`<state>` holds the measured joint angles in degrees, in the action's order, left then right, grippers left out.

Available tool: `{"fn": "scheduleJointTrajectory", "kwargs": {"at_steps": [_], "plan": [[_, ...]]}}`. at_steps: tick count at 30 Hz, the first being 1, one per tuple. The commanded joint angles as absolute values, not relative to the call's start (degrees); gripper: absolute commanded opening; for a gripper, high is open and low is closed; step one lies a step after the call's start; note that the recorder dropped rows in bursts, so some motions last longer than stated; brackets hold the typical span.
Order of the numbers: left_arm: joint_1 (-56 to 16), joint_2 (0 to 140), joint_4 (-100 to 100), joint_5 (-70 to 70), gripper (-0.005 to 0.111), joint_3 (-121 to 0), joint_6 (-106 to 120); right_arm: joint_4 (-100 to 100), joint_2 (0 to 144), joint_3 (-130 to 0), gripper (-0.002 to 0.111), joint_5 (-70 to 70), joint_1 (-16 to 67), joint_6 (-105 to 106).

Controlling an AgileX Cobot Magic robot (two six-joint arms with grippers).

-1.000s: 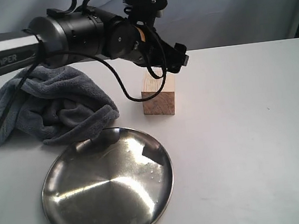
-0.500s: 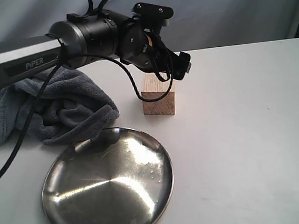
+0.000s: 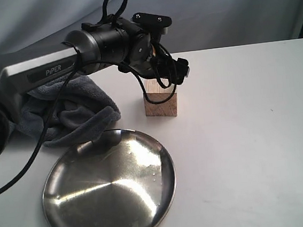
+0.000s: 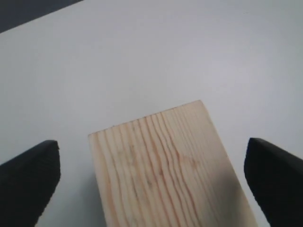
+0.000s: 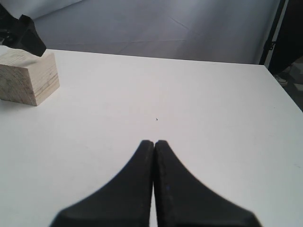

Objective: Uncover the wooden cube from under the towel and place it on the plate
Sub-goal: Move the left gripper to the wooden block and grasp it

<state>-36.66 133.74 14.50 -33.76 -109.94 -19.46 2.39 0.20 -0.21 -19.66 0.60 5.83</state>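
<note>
I count one white table, one round shiny steel plate, one fluffy grey-blue towel lying crumpled, and one pale cube of grained wood. The cube stands uncovered on the table near the plate's rim, touching neither plate nor towel. My left gripper hangs over it with black fingers spread wide, one on each side with a gap, while my right gripper, pressed together on nothing, is well apart from it.

white table, grey-blue cloth backdrop behind it
</note>
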Motion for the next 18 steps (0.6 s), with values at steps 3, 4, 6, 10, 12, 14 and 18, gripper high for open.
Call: {"fn": "scheduleJointTrajectory", "kwargs": {"at_steps": [3, 4, 6, 10, 12, 14, 18], "plan": [[-36.92, 135.06, 15.09, -34.80, 0.103, -110.28, -20.65, 2.55, 0.00, 0.00, 0.000, -19.58, 0.71, 5.71], [-36.92, 135.20, 15.09, -34.80, 0.103, -110.28, -20.53, 2.55, 0.00, 0.00, 0.000, -19.58, 0.71, 5.71], [-36.92, 135.45, 14.51, -34.80, 0.103, -110.28, -20.53, 2.55, 0.00, 0.00, 0.000, -19.58, 0.71, 5.71], [-36.70, 135.45, 10.39, -34.41, 0.103, -110.28, -16.79, 2.55, 0.00, 0.00, 0.000, -19.58, 0.71, 5.71], [-36.70, 135.45, 9.24, -34.30, 0.103, -110.28, -16.20, 2.55, 0.00, 0.00, 0.000, -19.58, 0.71, 5.71], [-36.60, 135.54, 9.25, -34.30, 0.103, -110.28, -16.20, 2.55, 0.00, 0.00, 0.000, -19.58, 0.71, 5.71], [-36.61, 136.31, 9.09, -34.30, 0.103, -110.28, -16.20, 2.55, 0.00, 0.00, 0.000, -19.58, 0.71, 5.71]]}}
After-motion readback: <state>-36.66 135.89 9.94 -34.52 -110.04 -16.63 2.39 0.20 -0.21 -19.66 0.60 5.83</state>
